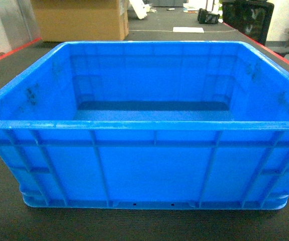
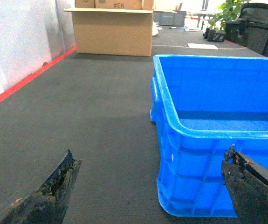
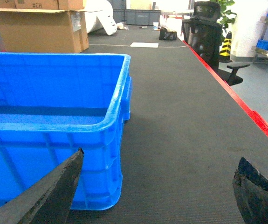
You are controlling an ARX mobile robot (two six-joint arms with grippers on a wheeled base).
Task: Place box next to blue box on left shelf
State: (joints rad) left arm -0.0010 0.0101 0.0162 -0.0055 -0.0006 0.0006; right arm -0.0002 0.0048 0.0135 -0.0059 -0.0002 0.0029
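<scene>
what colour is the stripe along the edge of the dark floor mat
Red stripe; it shows best in the right wrist view, running past the blue crate.

A large open cardboard box (image 2: 113, 29) stood on the dark ribbed floor mat (image 2: 87, 112), far ahead of the left pincer. Ahead and right of the right pincer sat a black office chair (image 3: 211, 39), beside a yellow-black cone (image 3: 226, 48).

Several blue boxes (image 1: 144, 165) — several cardboard boxes (image 1: 79, 19), one office chair (image 3: 208, 37).
</scene>
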